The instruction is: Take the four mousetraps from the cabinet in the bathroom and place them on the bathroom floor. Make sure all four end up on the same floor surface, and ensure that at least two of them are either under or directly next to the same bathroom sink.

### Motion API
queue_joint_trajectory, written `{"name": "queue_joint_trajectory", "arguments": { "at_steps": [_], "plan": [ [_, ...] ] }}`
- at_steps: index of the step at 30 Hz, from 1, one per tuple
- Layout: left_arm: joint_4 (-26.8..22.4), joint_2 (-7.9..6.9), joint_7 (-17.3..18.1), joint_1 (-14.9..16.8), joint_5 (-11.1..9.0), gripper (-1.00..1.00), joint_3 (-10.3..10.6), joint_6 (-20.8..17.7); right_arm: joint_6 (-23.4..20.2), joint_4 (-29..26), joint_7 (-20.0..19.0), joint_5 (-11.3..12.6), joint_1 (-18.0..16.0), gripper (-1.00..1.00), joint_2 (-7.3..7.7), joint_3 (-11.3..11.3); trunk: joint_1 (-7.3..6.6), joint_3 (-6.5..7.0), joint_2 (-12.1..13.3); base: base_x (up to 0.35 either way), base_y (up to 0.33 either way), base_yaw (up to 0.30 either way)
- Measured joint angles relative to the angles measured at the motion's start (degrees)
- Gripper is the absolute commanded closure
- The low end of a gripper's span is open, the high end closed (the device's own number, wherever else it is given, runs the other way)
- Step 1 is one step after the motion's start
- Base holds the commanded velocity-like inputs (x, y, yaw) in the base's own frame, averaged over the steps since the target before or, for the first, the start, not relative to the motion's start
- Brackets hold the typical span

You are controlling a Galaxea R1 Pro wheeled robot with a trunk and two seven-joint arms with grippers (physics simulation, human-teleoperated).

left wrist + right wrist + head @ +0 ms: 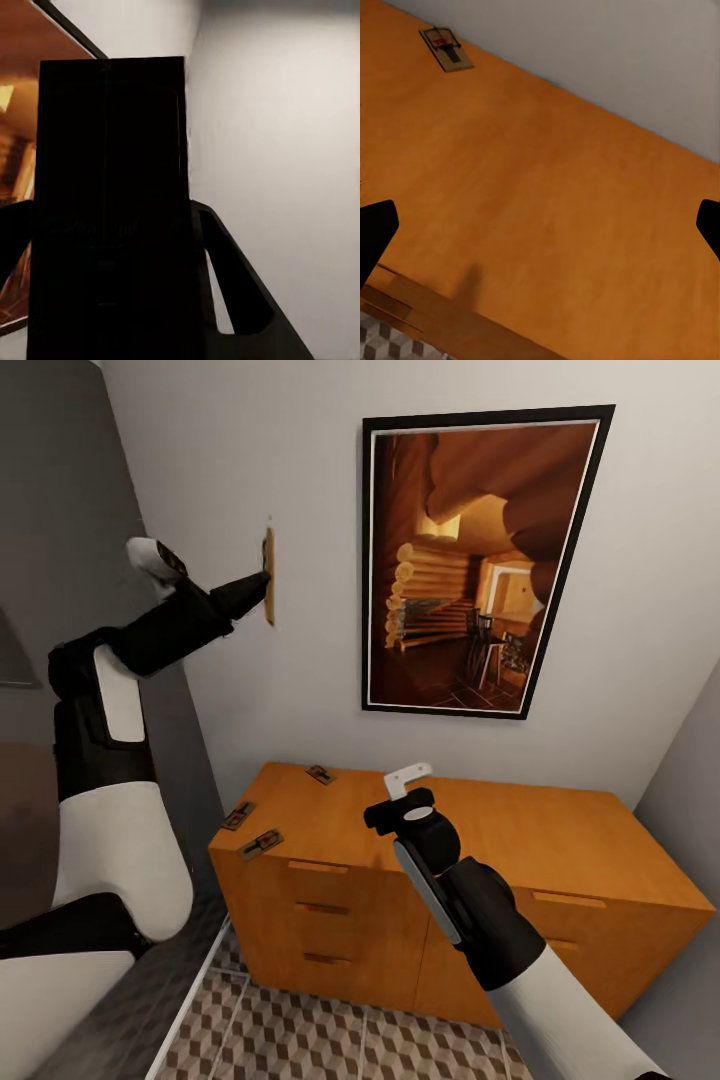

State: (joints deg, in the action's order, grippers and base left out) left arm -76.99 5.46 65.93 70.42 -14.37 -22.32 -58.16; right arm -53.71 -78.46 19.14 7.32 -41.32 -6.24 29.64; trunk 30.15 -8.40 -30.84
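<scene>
My left gripper (262,578) is raised high near the wall and is shut on a mousetrap (268,574), seen edge-on. In the left wrist view that mousetrap (112,187) is a dark slab between the fingers (232,289). Three more mousetraps lie on the orange-brown cabinet (520,840): one at the back (320,773) and two at the left end (238,815) (261,845). My right gripper (406,782) hovers open over the cabinet top (547,187), with the back mousetrap (446,49) ahead of it. The patterned bathroom floor (350,1040) lies below. The bathroom sink is out of view.
A large framed picture (480,560) hangs on the wall above the cabinet. A dark grey wall (60,510) rises on the left beside my left arm. Another grey wall (690,780) closes the cabinet's right end.
</scene>
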Motion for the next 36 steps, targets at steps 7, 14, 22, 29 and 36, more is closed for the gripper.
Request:
{"name": "queue_joint_trajectory", "arguments": {
  "at_steps": [7, 14, 22, 29, 36],
  "plan": [
    [7.6, 0.44, -7.3, 8.4, -0.1, 1.0, 0.2, 0.0, 0.0, 0.0, 0.0, 0.0, 0.0, -1.0, -0.01, 0.1, 0.0, 0.0, 0.0, 0.0, 0.0, 0.0],
    [10.0, 0.46, -8.1, 10.6, -0.1, 1.0, 0.2, 0.0, 0.0, -0.2, 0.0, 0.0, 0.0, -1.0, -0.01, 2.1, 0.0, 0.0, 0.0, 0.0, 0.0, 0.0],
    [10.5, 0.46, -8.1, 10.8, -0.1, 1.0, 0.3, 0.0, -1.9, -3.4, 0.1, 0.0, 0.0, -1.0, -0.08, 3.2, -0.03, 0.0, 0.0, 0.136, 0.0, 0.0],
    [10.9, 0.48, -8.2, 10.6, -0.2, 1.0, 4.1, 0.0, -3.7, -4.0, 0.0, 0.1, 0.0, -1.0, -0.05, 3.2, -0.03, 0.0, 0.0, 0.323, 0.0, 0.0],
    [10.9, 0.54, -8.2, 10.5, -0.1, 1.0, 4.8, 0.0, -4.1, -4.6, -0.1, 0.4, 0.0, -1.0, -0.94, 3.3, 0.0, 0.0, 0.0, 0.115, 0.0, 0.0]
  ]
}}
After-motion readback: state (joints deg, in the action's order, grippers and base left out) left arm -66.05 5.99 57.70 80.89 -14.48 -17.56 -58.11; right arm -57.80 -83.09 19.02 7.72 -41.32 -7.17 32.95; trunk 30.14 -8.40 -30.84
